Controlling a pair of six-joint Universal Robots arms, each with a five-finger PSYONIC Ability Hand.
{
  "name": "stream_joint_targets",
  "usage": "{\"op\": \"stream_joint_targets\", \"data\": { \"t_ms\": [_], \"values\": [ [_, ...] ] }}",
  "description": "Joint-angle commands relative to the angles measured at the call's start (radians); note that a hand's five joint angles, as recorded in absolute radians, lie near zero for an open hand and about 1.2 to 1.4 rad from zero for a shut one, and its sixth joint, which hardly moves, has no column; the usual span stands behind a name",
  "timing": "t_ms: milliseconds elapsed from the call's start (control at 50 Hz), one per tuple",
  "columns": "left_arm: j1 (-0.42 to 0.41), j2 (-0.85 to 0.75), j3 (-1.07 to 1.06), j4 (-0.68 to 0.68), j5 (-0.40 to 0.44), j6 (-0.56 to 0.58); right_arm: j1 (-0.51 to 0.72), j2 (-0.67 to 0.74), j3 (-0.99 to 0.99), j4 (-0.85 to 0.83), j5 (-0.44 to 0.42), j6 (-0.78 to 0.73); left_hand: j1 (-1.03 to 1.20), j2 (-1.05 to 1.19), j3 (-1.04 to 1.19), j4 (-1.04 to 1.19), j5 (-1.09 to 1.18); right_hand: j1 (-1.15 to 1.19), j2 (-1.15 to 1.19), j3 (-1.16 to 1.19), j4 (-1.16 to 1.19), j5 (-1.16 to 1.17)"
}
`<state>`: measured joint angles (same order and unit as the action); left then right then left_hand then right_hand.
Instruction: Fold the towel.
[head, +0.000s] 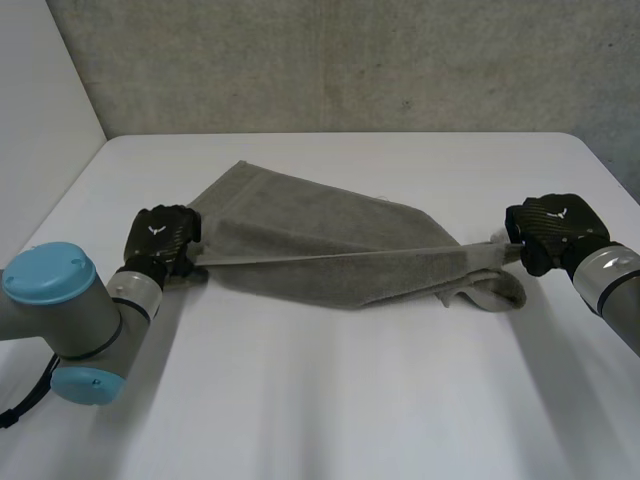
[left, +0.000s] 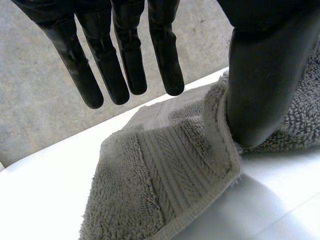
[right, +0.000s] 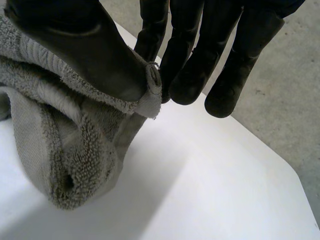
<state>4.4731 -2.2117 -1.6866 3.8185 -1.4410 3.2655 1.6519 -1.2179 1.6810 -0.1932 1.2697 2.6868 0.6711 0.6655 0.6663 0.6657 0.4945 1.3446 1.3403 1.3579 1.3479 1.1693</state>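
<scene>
Head view: the grey terry towel (head: 330, 250) lies on the white tabletop (head: 330, 410) with its long axis running from 9 o'clock to 3 o'clock. Its near edge is drawn into a straight line between the two hands. The left hand (head: 160, 238) sits at the 9 o'clock end. The right hand (head: 548, 228) sits at the 3 o'clock end, where the cloth bunches in a loose roll. Left wrist view: the fingers (left: 125, 65) are straight, spread and clear of the cloth. The thumb (left: 265, 75) bears on the banded end of the towel, so this hand is judged unclosed, pressing rather than pinching. Right wrist view: thumb (right: 100, 50) and fingers (right: 185, 75) meet on the towel's corner and clamp it, with the bunched cloth sagging under the palm to the tabletop. Judgement: the coming fold turns on the 9-to-3 axis. Each hand is nearest its own end, and the left hand probably needs a firmer hold before any lift.
</scene>
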Motion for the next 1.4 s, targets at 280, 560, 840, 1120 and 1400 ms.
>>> {"op": "stream_joint_targets", "data": {
  "t_ms": [280, 560, 840, 1120, 1400],
  "values": [
    [0.000, 0.000, 0.005, -0.014, 0.014, 0.000, 0.009, 0.014, 0.003, 0.006, -0.003, -0.004, 0.725, 0.730, 0.730, 0.730, 0.727, 0.052, 0.056, 0.038, 0.048, 0.052],
    [0.005, 0.037, -0.001, -0.014, 0.016, 0.002, 0.009, 0.021, -0.012, 0.118, -0.047, -0.123, 0.725, 0.731, 0.730, 0.731, 0.727, -0.658, -0.653, -0.671, -0.661, -0.657],
    [0.005, 0.027, -0.005, -0.013, 0.016, 0.005, 0.035, 0.046, 0.048, 0.011, -0.090, -0.117, 0.725, 0.731, 0.730, 0.731, 0.727, -0.578, -0.574, -0.592, -0.582, -0.578],
    [0.003, -0.031, 0.021, 0.006, 0.013, 0.008, 0.023, 0.029, 0.042, -0.035, -0.093, -0.001, -0.007, -0.001, -0.002, -0.001, -0.005, 0.052, 0.056, 0.038, 0.048, 0.052],
    [0.003, -0.066, 0.061, 0.003, -0.018, 0.042, 0.002, 0.029, 0.031, -0.029, -0.089, 0.001, -0.064, -0.059, -0.059, -0.059, -0.062, 0.052, 0.056, 0.038, 0.048, 0.052]
  ]
}}
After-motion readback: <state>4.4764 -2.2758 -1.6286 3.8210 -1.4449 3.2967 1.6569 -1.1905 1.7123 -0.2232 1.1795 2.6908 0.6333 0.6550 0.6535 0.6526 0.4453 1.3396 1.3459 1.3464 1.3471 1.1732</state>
